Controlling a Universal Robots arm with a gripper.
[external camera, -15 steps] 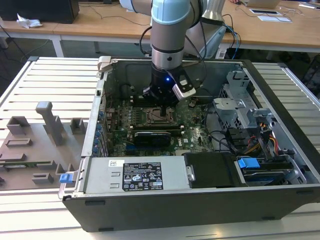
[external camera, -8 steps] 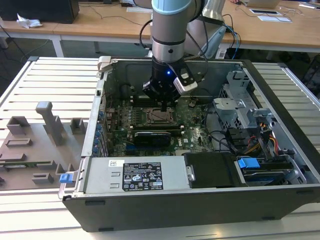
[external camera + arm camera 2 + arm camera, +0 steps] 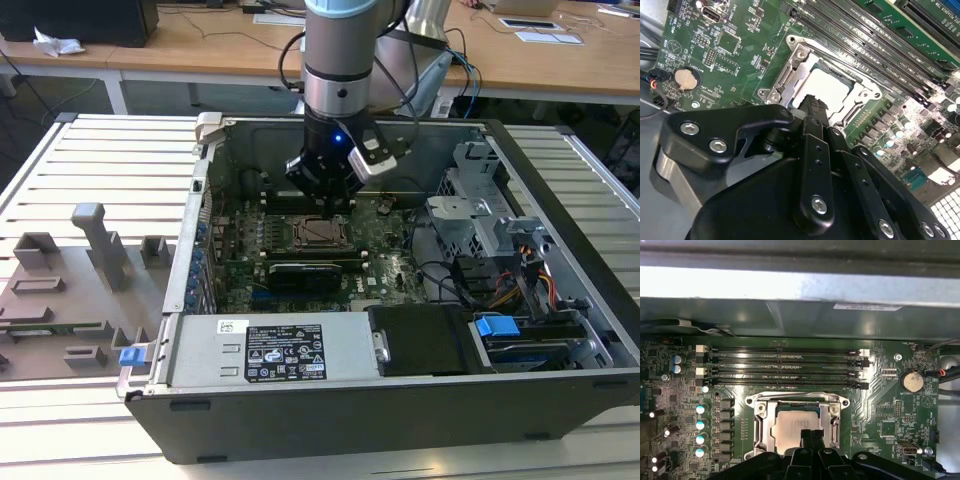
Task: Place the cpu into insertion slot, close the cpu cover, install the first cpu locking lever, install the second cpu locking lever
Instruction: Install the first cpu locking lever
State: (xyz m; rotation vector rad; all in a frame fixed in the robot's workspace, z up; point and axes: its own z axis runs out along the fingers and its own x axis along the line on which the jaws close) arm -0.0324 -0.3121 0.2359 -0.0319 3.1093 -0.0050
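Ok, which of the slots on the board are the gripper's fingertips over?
The square insertion slot with the silvery rim, holding the cpu. The gripper sits over it, not over the long black memory slots beside it.

Open PC case (image 3: 560,400) on slatted metal counter (image 3: 100,160). Inside: green motherboard (image 3: 390,250) w/ 8 long black memory slots (image 3: 785,367), coin battery (image 3: 913,381), row of blue-capped capacitors (image 3: 700,430). PSU w/ label (image 3: 285,350) along front edge; blue drive latch (image 3: 497,326) at exterior view's right. Grey fixture tray (image 3: 60,300) at exterior view's left. Wooden desks (image 3: 200,40) behind.
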